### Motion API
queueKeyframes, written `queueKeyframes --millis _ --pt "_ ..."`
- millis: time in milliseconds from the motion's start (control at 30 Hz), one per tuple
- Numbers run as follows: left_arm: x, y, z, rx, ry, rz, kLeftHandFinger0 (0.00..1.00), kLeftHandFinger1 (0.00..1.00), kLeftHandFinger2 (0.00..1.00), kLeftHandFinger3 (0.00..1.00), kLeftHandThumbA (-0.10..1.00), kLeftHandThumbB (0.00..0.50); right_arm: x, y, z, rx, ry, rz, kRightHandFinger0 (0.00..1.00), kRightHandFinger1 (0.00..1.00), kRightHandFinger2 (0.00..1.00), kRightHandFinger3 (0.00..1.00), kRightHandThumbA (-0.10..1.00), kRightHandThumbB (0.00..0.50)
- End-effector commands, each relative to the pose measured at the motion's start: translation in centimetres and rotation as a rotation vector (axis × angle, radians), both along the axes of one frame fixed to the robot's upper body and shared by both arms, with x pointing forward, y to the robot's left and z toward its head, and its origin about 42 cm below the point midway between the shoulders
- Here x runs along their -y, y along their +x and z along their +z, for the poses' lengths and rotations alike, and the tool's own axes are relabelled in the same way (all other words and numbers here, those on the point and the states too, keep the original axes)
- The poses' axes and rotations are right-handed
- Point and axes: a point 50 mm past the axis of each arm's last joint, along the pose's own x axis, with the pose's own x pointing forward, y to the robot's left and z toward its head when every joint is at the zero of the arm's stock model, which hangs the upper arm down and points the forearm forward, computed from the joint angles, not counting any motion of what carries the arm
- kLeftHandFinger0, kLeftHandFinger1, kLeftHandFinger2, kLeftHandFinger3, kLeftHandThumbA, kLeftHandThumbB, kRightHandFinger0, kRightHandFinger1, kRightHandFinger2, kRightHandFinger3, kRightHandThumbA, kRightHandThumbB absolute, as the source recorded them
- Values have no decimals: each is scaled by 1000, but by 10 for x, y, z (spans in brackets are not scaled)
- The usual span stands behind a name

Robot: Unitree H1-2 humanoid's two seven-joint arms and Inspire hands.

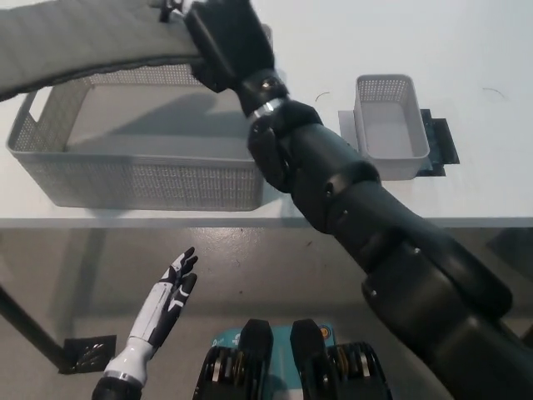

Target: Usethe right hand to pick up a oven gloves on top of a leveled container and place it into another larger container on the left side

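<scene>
My black right arm stretches from the bottom right up to the top left. Its right hand (225, 37) is shut on a grey oven glove (83, 42), which hangs flat above the large grey mesh basket (141, 183) and covers the basket's back part. The small grey mesh container (390, 125) stands on a black base at the right with nothing in it. My white left hand (166, 296) rests open at the lower left, below the table edge.
The white table's front edge (250, 222) runs across the middle of the picture. Bare table lies between the two baskets, partly covered by my arm. A black floor foot (83, 354) shows at the lower left.
</scene>
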Motion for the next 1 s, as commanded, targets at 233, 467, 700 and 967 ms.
queueKeyframes --millis 233,467,700,967 --pt "-4 2 14 76 5 -29 1000 1000 1000 1000 1000 500 -33 12 77 -449 -216 -456 959 1000 1000 1000 715 376" --pt "-4 3 15 80 16 -30 1000 1000 1000 1000 1000 500 -29 14 111 -468 -152 -499 1000 1000 1000 1000 612 284" --pt "-4 3 14 76 17 -31 1000 1000 1000 1000 1000 500 -4 11 177 -298 135 -290 1000 1000 1000 1000 560 239" --pt "-5 6 15 77 14 -31 1000 1000 1000 1000 1000 500 75 -72 297 258 863 238 1000 1000 1000 1000 1000 191"
